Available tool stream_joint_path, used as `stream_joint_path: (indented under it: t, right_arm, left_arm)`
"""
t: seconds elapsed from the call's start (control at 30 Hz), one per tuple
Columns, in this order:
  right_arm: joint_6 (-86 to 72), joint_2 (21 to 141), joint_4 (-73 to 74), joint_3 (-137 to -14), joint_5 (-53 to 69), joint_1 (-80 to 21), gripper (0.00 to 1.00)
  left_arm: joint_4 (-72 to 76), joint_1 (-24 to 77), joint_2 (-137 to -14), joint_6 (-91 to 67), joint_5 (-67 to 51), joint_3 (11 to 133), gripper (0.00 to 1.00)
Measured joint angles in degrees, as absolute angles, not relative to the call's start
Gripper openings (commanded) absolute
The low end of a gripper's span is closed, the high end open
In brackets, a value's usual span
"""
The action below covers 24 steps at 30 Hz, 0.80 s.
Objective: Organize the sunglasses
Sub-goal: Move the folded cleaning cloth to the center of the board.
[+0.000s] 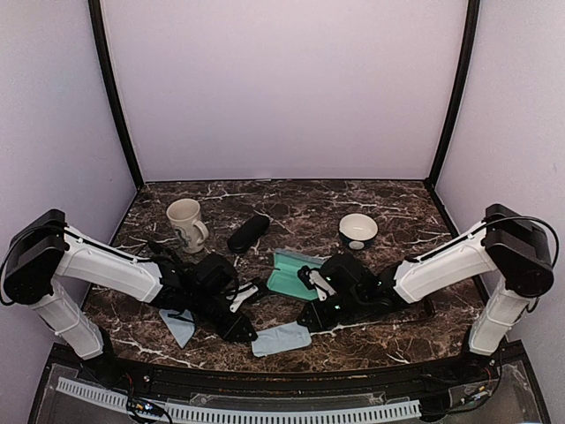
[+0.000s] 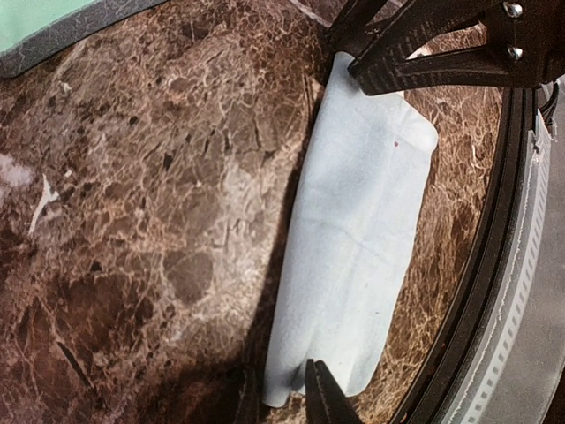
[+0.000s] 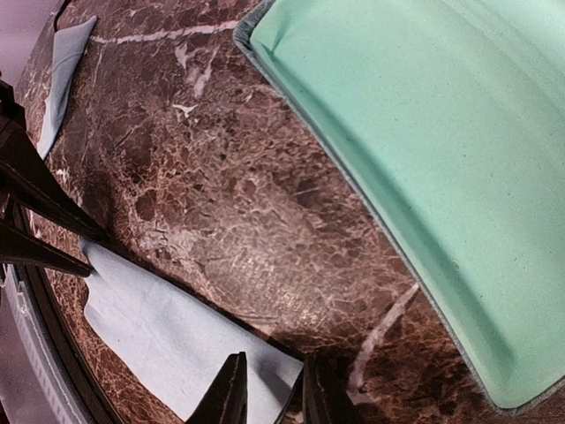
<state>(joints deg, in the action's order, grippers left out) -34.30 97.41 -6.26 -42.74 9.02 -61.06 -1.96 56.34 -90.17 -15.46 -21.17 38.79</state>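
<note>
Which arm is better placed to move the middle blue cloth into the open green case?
Right, probably: its fingers sit at the cloth's edge with the case directly beside them; the left arm reaches from farther away.

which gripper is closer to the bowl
Right. The right gripper is at the right end of the middle cloth, nearward and a bit left of the bowl. The left gripper is at that cloth's left end, farther off.
</note>
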Motion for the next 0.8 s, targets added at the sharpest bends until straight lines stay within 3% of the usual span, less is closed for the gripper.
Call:
stream_joint_path:
  t: [0.37, 0.8]
  right_arm:
    - [-33.5, 97.9, -6.2, -43.1, 9.0, -60.9, 0.11]
    - [-33.4, 98.0, -5.3, -43.2, 8.8, -60.8, 0.03]
  left_arm:
    - [-1.7, 56.1, -90.2, -15.7, -21.6, 38.7, 0.19]
    - [-1.2, 54.8, -90.2, -16.6, -23.3, 38.5, 0.06]
